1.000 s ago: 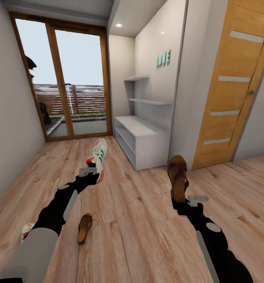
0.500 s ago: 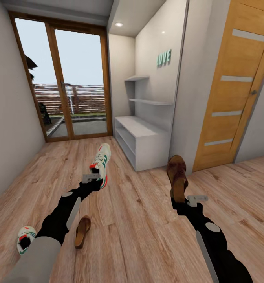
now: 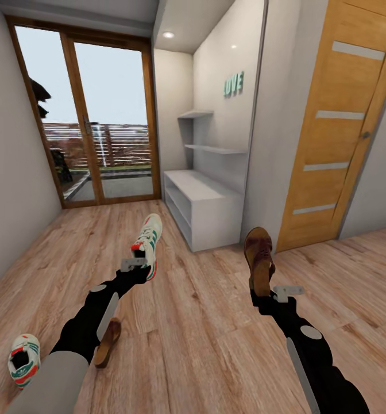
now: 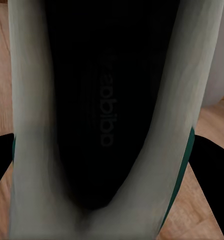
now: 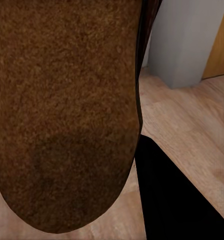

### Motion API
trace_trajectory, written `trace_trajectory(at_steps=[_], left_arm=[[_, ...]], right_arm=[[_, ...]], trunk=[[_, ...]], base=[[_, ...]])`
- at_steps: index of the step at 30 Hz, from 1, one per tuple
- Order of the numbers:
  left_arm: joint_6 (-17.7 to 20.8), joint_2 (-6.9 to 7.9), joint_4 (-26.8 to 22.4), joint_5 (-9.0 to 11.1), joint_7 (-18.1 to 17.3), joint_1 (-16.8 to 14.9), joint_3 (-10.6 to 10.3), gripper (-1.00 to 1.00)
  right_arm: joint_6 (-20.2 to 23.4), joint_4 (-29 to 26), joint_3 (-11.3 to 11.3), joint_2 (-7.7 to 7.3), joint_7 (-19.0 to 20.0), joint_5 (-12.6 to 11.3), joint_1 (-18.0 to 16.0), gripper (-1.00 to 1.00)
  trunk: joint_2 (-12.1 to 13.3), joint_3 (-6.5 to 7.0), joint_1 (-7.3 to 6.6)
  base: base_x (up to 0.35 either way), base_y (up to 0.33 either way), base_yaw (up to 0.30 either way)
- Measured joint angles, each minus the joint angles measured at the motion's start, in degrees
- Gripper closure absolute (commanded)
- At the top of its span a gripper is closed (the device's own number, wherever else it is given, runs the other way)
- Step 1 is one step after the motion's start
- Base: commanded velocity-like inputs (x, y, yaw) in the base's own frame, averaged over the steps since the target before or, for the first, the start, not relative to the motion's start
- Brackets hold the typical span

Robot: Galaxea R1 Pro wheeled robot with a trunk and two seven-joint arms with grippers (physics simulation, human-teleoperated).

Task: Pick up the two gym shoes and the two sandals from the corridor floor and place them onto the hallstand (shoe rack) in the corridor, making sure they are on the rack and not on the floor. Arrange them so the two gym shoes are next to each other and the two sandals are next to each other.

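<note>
The left gripper (image 3: 136,265) pinches a white teal-striped gym shoe (image 3: 147,244) by its heel. The right gripper (image 3: 261,290) clamps a dark-brown leather sandal (image 3: 258,259), toe up.

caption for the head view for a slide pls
Robot in a corridor holding a sneaker in its left gripper and a sandal in its right gripper, facing the white shoe rack.

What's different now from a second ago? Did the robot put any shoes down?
No. The view has shifted, so the robot itself seems to be moving. The left gripper still holds one gym shoe and the right gripper one sandal. The other gym shoe and sandal still lie on the floor.
</note>
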Motion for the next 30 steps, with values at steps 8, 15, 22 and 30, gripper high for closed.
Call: trace_trajectory(at_steps=[8, 15, 22, 30], left_arm=[[0.0, 0.00, 0.0, 0.0, 0.0, 0.0, 0.0, 1.00], [0.0, 0.00, 0.0, 0.0, 0.0, 0.0, 0.0, 1.00], [0.0, 0.00, 0.0, 0.0, 0.0, 0.0, 0.0, 1.00], [0.0, 0.00, 0.0, 0.0, 0.0, 0.0, 0.0, 1.00]], right_arm=[[0.0, 0.0, 0.0, 0.01, -0.1, 0.0, 0.0, 1.00], [0.0, -0.1, 0.0, 0.01, -0.1, 0.0, 0.0, 1.00], [0.0, -0.1, 0.0, 0.01, -0.1, 0.0, 0.0, 1.00], [0.0, -0.1, 0.0, 0.01, -0.1, 0.0, 0.0, 1.00]], trunk=[[0.0, 0.00, 0.00], [0.0, 0.00, -0.03], [0.0, 0.00, -0.03], [0.0, 0.00, -0.03]], base=[[0.009, -0.013, 0.000], [0.192, -0.063, 0.000], [0.330, -0.150, 0.000], [0.303, -0.226, 0.000]])
